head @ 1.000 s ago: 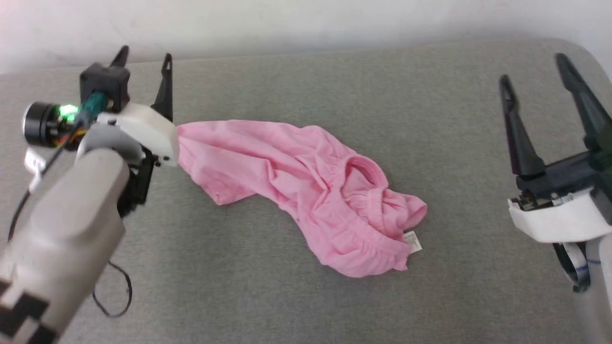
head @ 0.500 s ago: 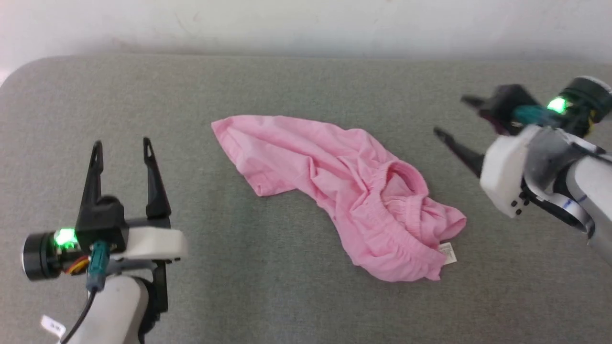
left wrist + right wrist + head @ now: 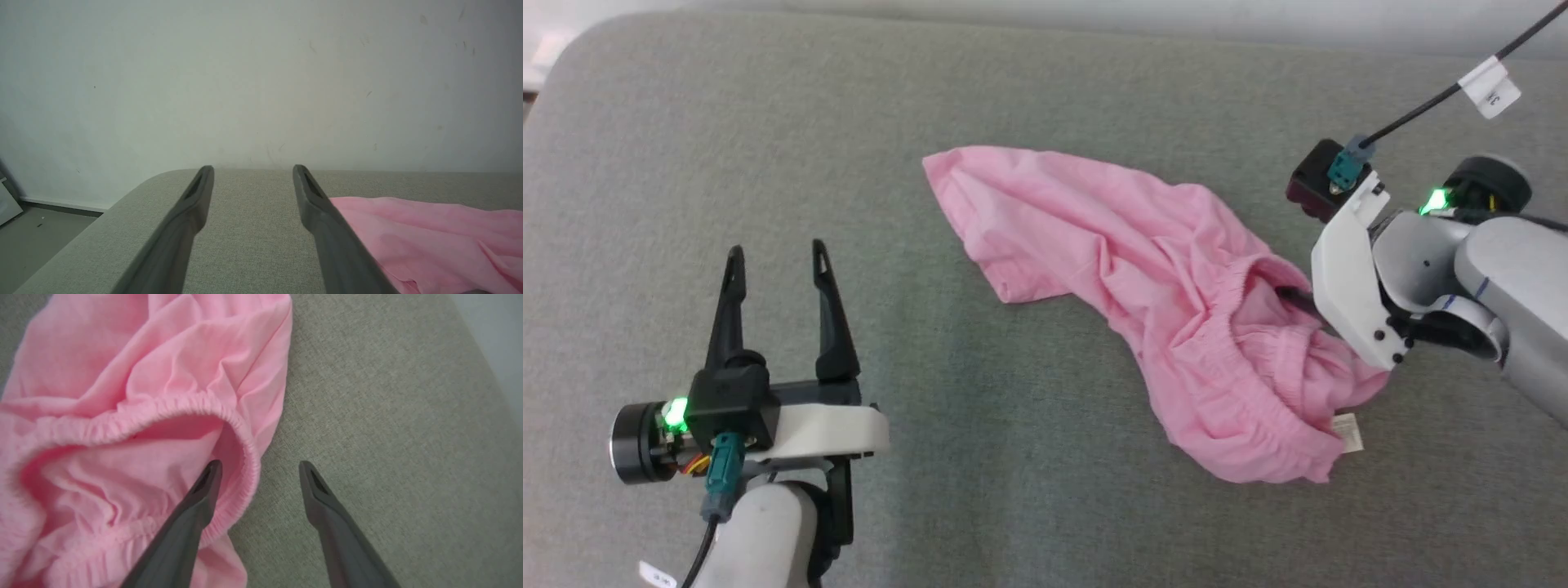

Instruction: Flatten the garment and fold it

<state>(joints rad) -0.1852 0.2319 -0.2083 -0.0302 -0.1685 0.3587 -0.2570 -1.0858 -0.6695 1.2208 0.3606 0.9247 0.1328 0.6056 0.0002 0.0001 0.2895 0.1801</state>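
- Fingers [image 3: 196, 506] of the right gripper [image 3: 259, 463], two long dark tapered prongs, stand spread wide with nothing pinched between them.
- One of those prongs reaches into the waist opening of the small light-pink thin cotton garment [image 3: 1143, 278]; the other hangs over bare cloth outside it.
- The garment's gathered elastic waistband [image 3: 163, 406] curves round the tip of the inner prong and passes between the two prongs. Whether the prong touches the cotton cannot be told.
- Ahead of this gripper, the garment lies crumpled, stretching away as a long creased lobe.
- A small white label [image 3: 1346, 433] sticks out of the bunched end, just beside the gripper's white housing.
- The left gripper [image 3: 777, 247] is also spread apart and empty, hovering over the flat grey woven fabric surface [image 3: 1013, 98].
- The garment's plain end lies ahead of this gripper and off to its right, apart from it.
- Beyond its fingertips the grey surface ends at a pale scuffed wall [image 3: 261, 81].
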